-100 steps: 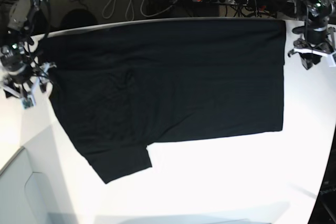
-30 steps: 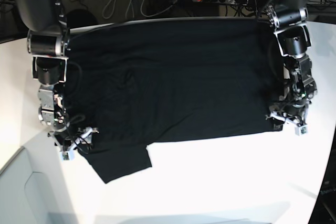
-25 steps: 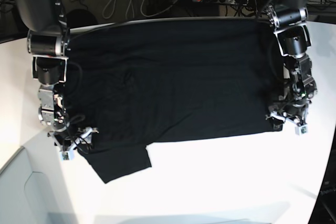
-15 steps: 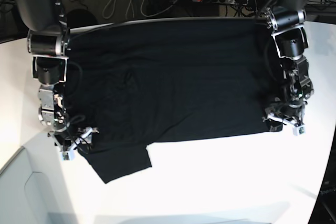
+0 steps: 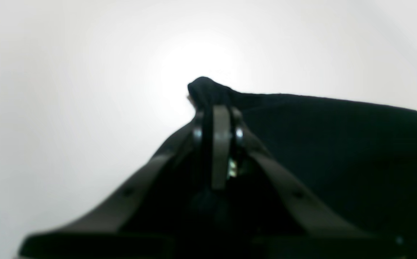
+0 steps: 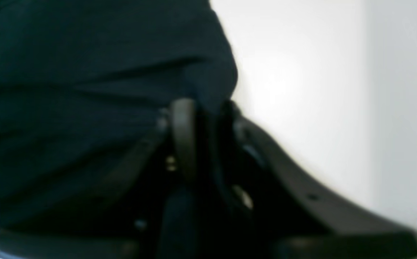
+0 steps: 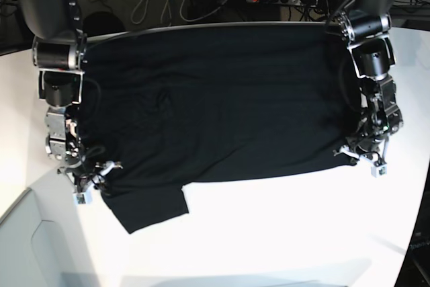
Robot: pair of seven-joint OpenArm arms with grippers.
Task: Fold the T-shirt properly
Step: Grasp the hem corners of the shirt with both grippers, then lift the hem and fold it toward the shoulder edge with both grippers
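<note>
Only my left fingers are clamped on cloth: my left gripper (image 5: 217, 118) pinches a small peak of the T-shirt (image 7: 215, 105) at its lower hem corner, and my right gripper (image 6: 203, 115) is still closing on the edge by the sleeve. Black and plain side up, the T-shirt lies spread across the white table (image 7: 282, 233), one sleeve trailing toward the near edge

My right gripper (image 6: 203, 108) is closing on the black T-shirt's (image 6: 86, 64) edge, jaws not yet shut on a fold, with the white table (image 6: 302, 90) alongside.
</note>
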